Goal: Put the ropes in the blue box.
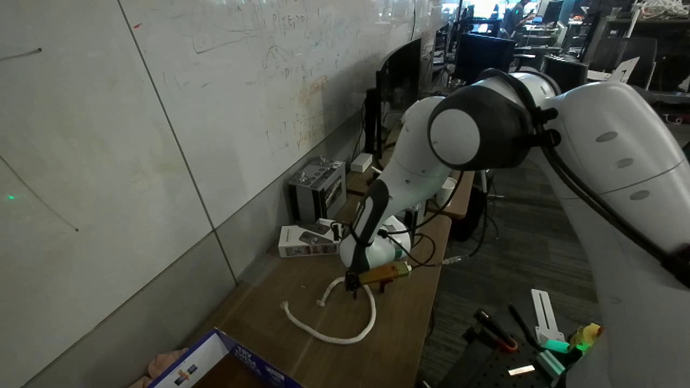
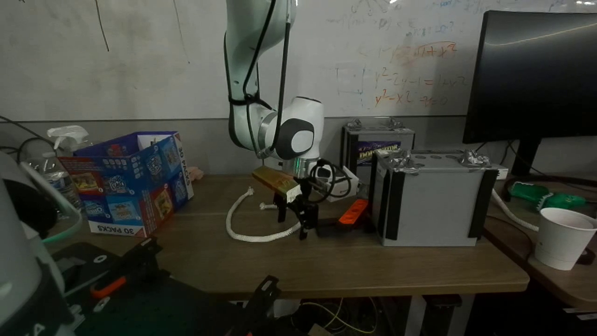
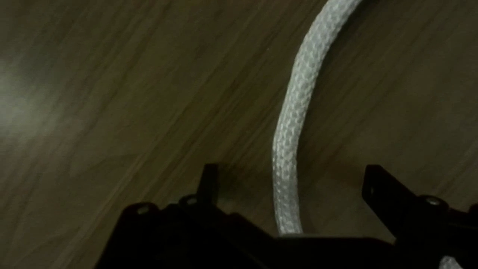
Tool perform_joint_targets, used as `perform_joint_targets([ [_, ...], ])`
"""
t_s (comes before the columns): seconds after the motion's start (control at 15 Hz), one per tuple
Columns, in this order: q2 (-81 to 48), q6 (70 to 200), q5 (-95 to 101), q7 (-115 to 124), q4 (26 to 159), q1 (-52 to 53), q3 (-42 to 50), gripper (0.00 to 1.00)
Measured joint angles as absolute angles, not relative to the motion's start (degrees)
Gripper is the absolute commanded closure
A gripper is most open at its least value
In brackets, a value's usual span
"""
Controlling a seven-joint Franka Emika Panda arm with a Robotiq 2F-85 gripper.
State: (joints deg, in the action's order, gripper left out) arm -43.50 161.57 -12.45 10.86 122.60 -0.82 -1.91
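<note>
The white rope (image 1: 345, 340) lies on the bench (image 2: 350, 275) in a loose, unjoined loop, its two ends near each other but apart. The hand (image 3: 291, 170) is low over one side of that loop. In the wrist view its fingers (image 3: 381, 194) are spread wide, one on each side of the rope, with a gap to both, so nothing is held.

The blue box (image 2: 123, 212) stands on the same bench, apart from the rope. Most of its inside is hidden or cut off, so I cannot tell whether any rope is in it already. For this rope, I judge that only the lining-up is done: the grip, the lift, the carry over the box wall and the release are all left.

Farther out, a white cord (image 2: 513, 215) runs from beside a grey case (image 2: 436, 200) toward a paper cup (image 2: 562, 240); it may be another rope to put away or just a cable, I cannot tell. An orange-red thing (image 2: 353, 212) lies just beside the case, on the hand's side.
</note>
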Motion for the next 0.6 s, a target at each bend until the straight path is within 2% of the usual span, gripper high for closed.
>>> perform_joint_targets([
  [0.6,-43.5,161.8,-12.2,12.3,122.6,2.6,0.4,0.0],
])
